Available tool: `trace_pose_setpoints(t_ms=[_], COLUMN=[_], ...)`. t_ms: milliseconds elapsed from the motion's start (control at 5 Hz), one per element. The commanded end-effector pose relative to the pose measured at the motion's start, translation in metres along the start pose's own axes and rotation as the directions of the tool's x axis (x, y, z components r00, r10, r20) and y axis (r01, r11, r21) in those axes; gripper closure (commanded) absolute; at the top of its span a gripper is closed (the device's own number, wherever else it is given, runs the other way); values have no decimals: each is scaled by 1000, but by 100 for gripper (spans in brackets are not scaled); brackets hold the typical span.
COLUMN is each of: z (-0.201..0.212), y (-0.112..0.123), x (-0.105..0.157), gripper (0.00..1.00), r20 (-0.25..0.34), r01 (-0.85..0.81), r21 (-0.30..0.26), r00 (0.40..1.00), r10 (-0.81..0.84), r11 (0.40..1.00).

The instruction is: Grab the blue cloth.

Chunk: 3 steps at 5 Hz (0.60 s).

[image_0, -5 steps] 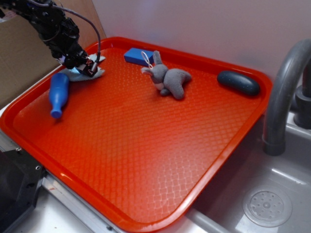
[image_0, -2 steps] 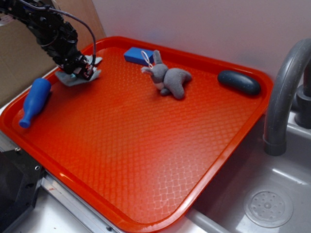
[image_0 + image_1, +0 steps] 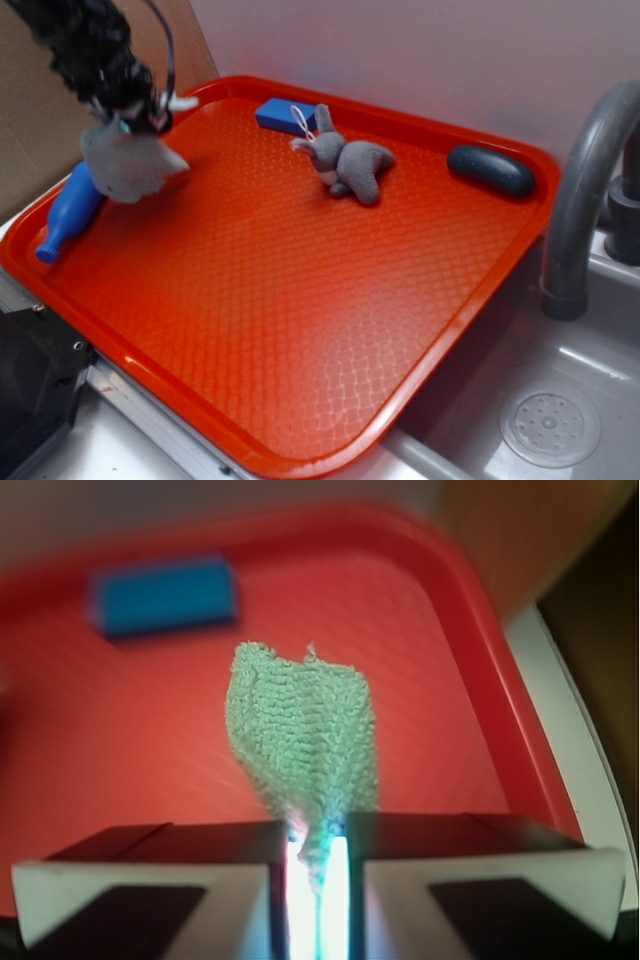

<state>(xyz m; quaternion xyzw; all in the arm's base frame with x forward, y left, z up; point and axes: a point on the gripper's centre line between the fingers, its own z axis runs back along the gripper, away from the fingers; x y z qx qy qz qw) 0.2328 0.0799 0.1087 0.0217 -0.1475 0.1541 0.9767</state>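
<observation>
Now the blue cloth (image 3: 125, 163) hangs clear above the red tray (image 3: 300, 330), where a moment ago it lay flat on the tray floor at the far left corner. The gripper (image 3: 135, 118) has risen with it, its fingers (image 3: 200, 865) pressed together on the cloth's upper end. The cloth dangles with its long axis roughly vertical, loose end pointing down. The blue bottle (image 3: 65, 212) stays by the left rim, unmoved since the last frame.
</observation>
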Motion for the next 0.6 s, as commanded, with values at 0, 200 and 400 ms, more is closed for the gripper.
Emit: trace_pose_setpoints(t_ms=[0, 200, 400], z=[116, 126, 120], y=[-43, -46, -45], x=[23, 18, 11], gripper=[100, 100, 100], r20=[27, -29, -9], r01=[-24, 13, 40], r21=[-83, -140, -163], r00=[999, 999, 999], r10=[27, -17, -43], r11=[996, 990, 986])
